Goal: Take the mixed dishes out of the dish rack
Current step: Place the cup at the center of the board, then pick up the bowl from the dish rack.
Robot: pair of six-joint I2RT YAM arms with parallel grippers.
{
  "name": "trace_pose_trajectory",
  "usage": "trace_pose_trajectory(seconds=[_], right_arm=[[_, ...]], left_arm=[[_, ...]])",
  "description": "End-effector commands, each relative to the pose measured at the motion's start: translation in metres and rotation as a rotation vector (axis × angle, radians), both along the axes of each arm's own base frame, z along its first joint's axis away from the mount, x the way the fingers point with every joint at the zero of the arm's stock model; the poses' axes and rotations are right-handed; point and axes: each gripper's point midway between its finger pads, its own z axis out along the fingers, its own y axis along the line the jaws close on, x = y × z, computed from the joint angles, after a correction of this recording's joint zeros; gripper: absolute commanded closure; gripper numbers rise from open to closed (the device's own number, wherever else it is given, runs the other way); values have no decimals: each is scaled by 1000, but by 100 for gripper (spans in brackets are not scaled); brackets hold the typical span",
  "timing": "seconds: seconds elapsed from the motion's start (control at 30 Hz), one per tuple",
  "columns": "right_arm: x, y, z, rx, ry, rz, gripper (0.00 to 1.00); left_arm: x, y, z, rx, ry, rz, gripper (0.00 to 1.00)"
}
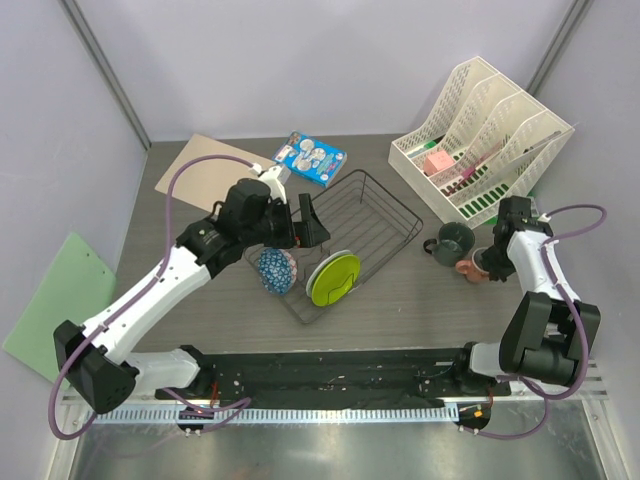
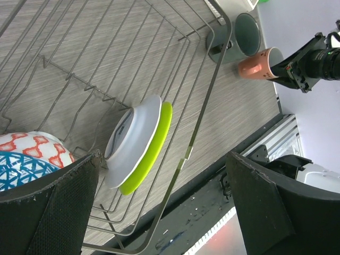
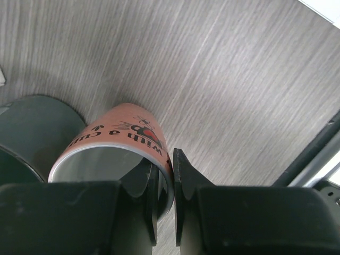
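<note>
The dark wire dish rack [image 1: 400, 205] stands mid-table. In it a lime-green plate [image 1: 335, 280] leans on edge against a white plate [image 2: 133, 138], and a blue patterned bowl [image 1: 275, 270] sits to their left. My left gripper [image 1: 303, 228] hovers over the rack, open and empty, its jaws wide on either side of the plates [image 2: 164, 159]. The grey mug [image 1: 455, 240] stands on the table right of the rack. My right gripper [image 3: 166, 175] is shut on the rim of the salmon-pink cup [image 3: 114, 135], one finger inside it, beside the mug [image 3: 32, 127].
A white slotted file organiser [image 1: 485, 140] stands at the back right. A blue snack packet [image 1: 310, 158] lies behind the rack, with a tan board [image 1: 205, 172] at the back left. A green board [image 1: 55, 300] lies at the left edge.
</note>
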Motion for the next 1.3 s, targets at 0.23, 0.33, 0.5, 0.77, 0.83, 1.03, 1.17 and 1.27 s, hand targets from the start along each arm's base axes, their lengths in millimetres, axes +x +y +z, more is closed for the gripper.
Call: trace_pose_trajectory(seconds=[0.23,0.33,0.5,0.77,0.83,1.03,1.17,1.27], right_arm=[[13,1,4,5,-65,40,72],[10,2,4,4,-67,45,62],[8,7,15,19,-104,56,58],[18,28,95,42,-336,119,50],[24,43,121,72,-417,175,50],[49,126,180,284,-759,525,45],[56,171,211,316,-1030,688,38],[56,200,205,355,-1069,797,37]], left_arm=[[2,0,-1,20,-2,8,3],[2,0,-2,20,2,7,3],[2,1,-1,24,-3,9,3],[5,10,2,62,-41,30,1],[10,20,-1,98,-55,79,0],[19,33,-24,162,-12,156,0],[14,24,-41,169,55,106,0],[19,35,-37,202,1,142,0]])
